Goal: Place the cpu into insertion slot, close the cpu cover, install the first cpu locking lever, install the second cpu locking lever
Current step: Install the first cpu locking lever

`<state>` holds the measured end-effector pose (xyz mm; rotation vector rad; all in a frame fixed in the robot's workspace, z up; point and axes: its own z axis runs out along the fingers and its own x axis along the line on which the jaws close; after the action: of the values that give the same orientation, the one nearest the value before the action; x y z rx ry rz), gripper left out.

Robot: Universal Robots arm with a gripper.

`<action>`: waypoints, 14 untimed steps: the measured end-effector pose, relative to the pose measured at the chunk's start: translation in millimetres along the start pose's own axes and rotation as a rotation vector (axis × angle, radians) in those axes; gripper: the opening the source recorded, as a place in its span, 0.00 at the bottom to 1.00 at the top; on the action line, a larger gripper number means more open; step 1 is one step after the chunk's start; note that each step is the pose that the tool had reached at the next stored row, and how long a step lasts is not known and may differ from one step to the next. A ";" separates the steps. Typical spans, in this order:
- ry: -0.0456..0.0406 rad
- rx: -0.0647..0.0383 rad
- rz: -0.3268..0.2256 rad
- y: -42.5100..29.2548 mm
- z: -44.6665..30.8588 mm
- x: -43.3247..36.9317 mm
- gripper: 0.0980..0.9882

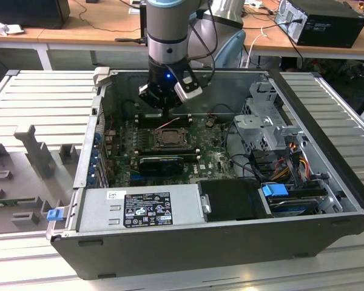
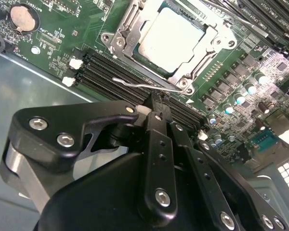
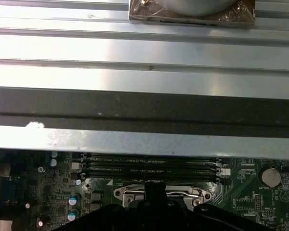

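My pincer (image 2: 156, 108) is closed, its fingertips pressed together and gripping nothing, poised at the wire locking lever (image 2: 144, 84) running along the near edge of the insertion slot (image 2: 130, 29). The cpu (image 2: 171, 38) lies seated in that slot just beyond the fingertips, with the cpu cover (image 2: 209, 36) down around it. The lever's long axis runs crosswise to my fingers, beside the black memory slots (image 2: 111, 79) on the motherboard (image 1: 212, 159).
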<state>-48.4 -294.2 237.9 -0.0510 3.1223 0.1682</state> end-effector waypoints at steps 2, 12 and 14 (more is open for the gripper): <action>0.0001 0.000 0.000 -0.1 0.5 -0.2 0.01; 0.0009 -0.001 -0.004 1.6 6.4 -12.8 0.01; 0.0009 -0.002 -0.004 1.8 8.3 -13.5 0.01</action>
<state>-34.8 -291.1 230.1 -0.0576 3.1227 0.1712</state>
